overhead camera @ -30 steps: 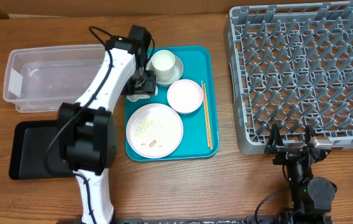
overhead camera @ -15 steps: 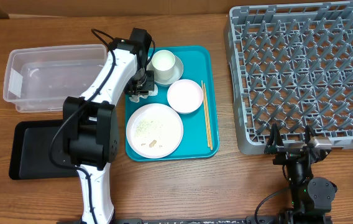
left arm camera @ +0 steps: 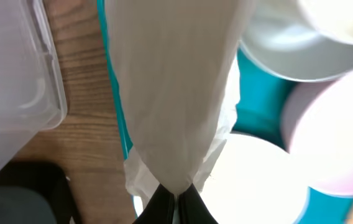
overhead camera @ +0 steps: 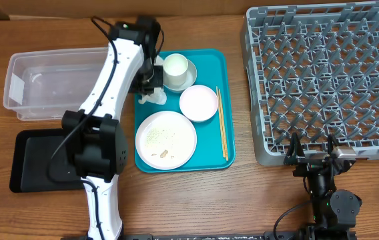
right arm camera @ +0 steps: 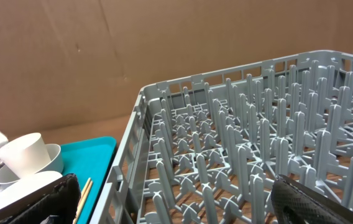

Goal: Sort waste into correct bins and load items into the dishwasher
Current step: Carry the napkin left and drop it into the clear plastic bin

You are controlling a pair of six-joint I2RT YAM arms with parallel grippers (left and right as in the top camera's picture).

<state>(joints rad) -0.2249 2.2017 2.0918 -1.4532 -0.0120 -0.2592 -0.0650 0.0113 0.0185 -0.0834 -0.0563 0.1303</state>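
A: What is the napkin (left arm camera: 176, 93) like to handle?

B: Very light, soft and limp, by the look of it. It has no stiffness, so it hangs in a long fold from wherever it is pinched. It won't break, but thin paper can tear or slip out of a shallow pinch. A bunched fold near the top gives more layers to bite on than a loose corner does.

A: And where is it?

B: At the far left corner of the teal tray (overhead camera: 209, 60), just beside the cup (overhead camera: 176, 69) and over the tray's left edge. The clear tub (overhead camera: 56, 83) is near it on the left, and the black tray (overhead camera: 36, 160) lies nearer the robot.

A: What does the left gripper (left arm camera: 176, 198) have?

B: The wrist view shows its jaws closed right together on a gathered tip of the napkin, with paper puffing out on both sides of the pinch. It cannot be told whether the lowest fold is clear of the tray.

A: And the right gripper (overhead camera: 311, 140)?

B: It stands spread wide and holds nothing. It sits at the near edge of the grey rack (overhead camera: 323, 73), well apart from the tray.
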